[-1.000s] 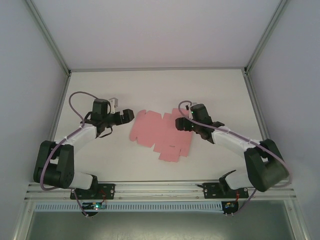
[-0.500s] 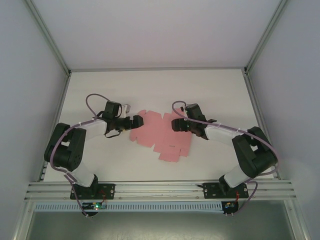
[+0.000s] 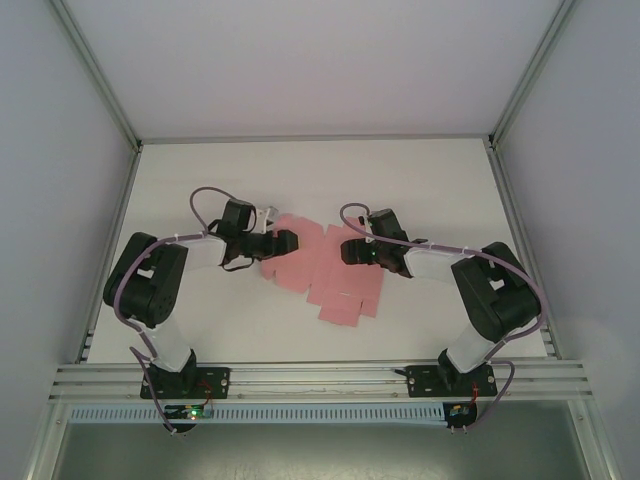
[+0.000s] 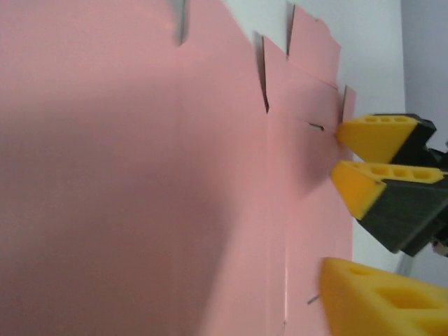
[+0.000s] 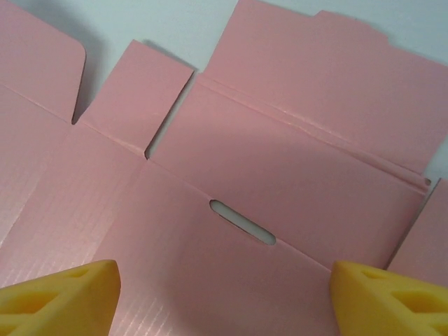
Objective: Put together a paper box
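Both arms have closed in on the flat paper box (image 3: 328,272): your right gripper (image 3: 346,250) has its jaws apart; so does the left gripper (image 3: 288,242). Folding is unstarted.

paper box (image 3: 325,272): plain pink | right claw fingers (image 5: 59,294): yellow | table (image 3: 420,180): white

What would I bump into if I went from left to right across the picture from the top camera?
Left arm's elbow → left gripper → right gripper → right arm's elbow. The paper box spreads under both grippers, so it has no single place.
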Controlling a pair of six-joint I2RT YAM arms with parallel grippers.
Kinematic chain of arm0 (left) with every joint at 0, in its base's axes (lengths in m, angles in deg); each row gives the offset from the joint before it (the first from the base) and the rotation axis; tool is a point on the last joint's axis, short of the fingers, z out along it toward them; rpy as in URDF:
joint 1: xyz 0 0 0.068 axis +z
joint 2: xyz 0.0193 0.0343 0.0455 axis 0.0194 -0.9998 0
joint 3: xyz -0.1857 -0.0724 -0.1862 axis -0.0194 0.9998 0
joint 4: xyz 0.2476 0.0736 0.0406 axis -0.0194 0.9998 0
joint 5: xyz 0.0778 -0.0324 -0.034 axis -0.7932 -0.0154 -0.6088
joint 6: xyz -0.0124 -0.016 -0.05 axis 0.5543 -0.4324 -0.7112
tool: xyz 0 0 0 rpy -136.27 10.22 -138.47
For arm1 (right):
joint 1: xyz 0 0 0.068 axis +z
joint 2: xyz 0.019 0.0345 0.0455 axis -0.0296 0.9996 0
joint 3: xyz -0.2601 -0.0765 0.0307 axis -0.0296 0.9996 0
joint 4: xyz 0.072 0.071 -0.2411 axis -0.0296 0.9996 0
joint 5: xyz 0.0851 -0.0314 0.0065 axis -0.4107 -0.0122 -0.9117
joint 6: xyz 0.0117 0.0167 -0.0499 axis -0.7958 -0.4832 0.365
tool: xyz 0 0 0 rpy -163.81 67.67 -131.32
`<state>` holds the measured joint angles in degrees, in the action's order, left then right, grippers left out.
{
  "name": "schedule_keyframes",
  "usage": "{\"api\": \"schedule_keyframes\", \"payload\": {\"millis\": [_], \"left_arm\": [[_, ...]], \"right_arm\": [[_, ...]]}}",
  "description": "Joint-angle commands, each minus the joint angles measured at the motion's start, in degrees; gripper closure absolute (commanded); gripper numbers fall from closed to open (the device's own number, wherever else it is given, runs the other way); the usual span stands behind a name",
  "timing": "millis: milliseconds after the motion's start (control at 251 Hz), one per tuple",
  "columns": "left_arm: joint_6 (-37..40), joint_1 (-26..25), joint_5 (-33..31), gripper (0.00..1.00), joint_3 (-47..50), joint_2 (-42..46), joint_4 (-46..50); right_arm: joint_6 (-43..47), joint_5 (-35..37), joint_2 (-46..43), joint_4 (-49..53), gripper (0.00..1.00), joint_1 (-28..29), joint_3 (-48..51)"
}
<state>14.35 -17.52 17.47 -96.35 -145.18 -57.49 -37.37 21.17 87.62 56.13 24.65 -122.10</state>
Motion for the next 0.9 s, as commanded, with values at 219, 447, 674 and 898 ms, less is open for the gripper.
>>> {"api": "schedule_keyframes", "payload": {"millis": [219,447,674,898], "left_arm": [[1.03,-0.95,1.76,1.0,-1.28,3.01,-2.58],[0.01,-0.91,0.35,1.0,5.09,12.57,-10.75],[-5.07,-0.91,-1.94,1.0,9.24,21.9,-16.96],[-13.04,-0.91,-3.15,1.0,11.77,27.63,-25.33]], "right_arm": [[1.54,0.85,-2.89,-1.23,0.2,-1.07,0.04],[0.03,0.87,-9.76,-1.35,0.17,-6.21,4.44],[-0.56,-6.46,-16.3,-3.69,0.16,-11.52,10.05],[-3.05,-23.81,-18.98,-19.51,0.18,-14.87,18.58]]}}
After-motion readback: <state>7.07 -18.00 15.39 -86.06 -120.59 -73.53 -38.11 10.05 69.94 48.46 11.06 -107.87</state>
